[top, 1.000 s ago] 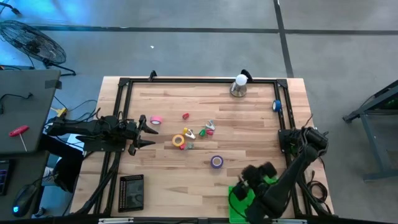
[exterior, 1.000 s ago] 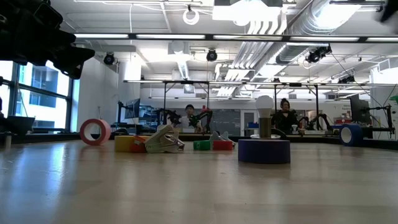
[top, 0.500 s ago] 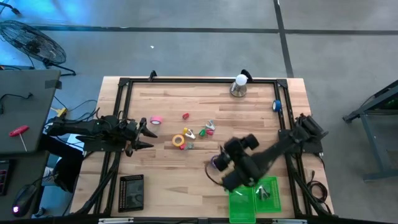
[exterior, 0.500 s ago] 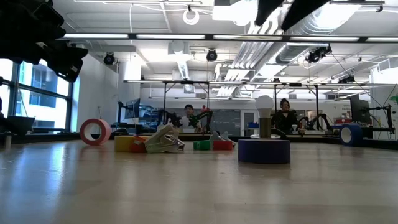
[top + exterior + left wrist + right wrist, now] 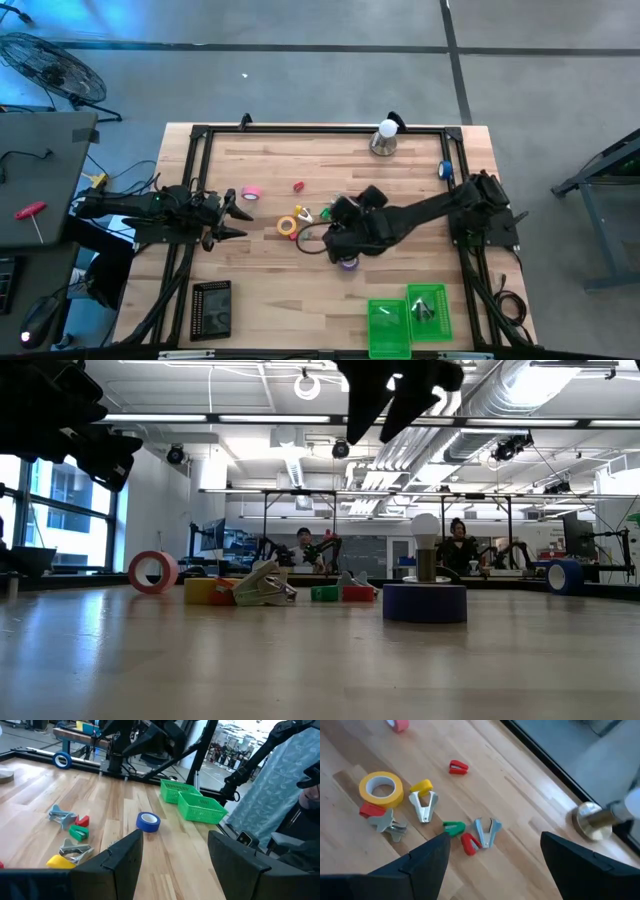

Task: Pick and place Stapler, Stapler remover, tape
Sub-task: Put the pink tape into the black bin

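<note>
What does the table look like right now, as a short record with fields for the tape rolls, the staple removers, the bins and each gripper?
tape rolls: pink tape roll, yellow tape roll, purple tape roll, all on the table
staple removers: several small ones scattered mid-table, one beside a small yellow stapler
bins: two green baskets at the near edge
left gripper: open, at the table's left side
right gripper: open, above the clutter

my right hand (image 5: 335,238) above crowded staple removers (image 5: 424,800), yellow tape (image 5: 381,788) beside, bare surface (image 5: 280,280) near side, bulb (image 5: 384,136) far edge
</note>
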